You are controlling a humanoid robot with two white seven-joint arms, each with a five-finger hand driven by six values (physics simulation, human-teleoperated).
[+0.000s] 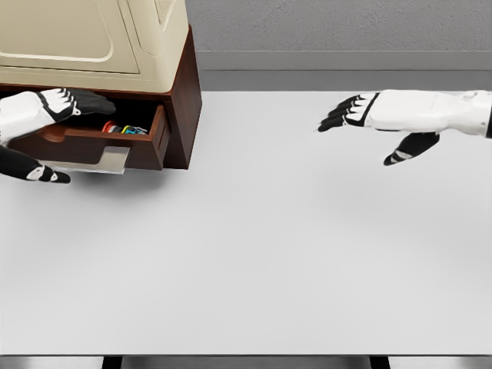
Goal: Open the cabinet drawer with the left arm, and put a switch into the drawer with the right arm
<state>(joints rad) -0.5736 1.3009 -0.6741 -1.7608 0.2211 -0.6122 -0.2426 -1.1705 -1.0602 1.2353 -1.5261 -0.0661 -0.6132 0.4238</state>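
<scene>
Dark reddish-brown wood forms the cabinet (183, 92) at the upper left of a white table (269, 254); cream panels cover its upper part. Its drawer (100, 144) stands pulled out toward the robot. Inside the drawer lies a small item with red, yellow and blue parts, probably the switch (123, 129), though it is too small to be sure.

The left hand (46, 131) comes in from the left edge, fingers extended over the drawer's front rim and thumb below it, loosely bracketing the front panel; whether it truly grips cannot be told. The right hand (377, 123) hovers over bare table at the upper right, well apart from the cabinet, fingers spread and holding nothing.

Judging by this layout, the placement looks finished. A good next move would keep the left hand steady on the drawer front and carry the right arm clear without sweeping toward the cabinet.
</scene>
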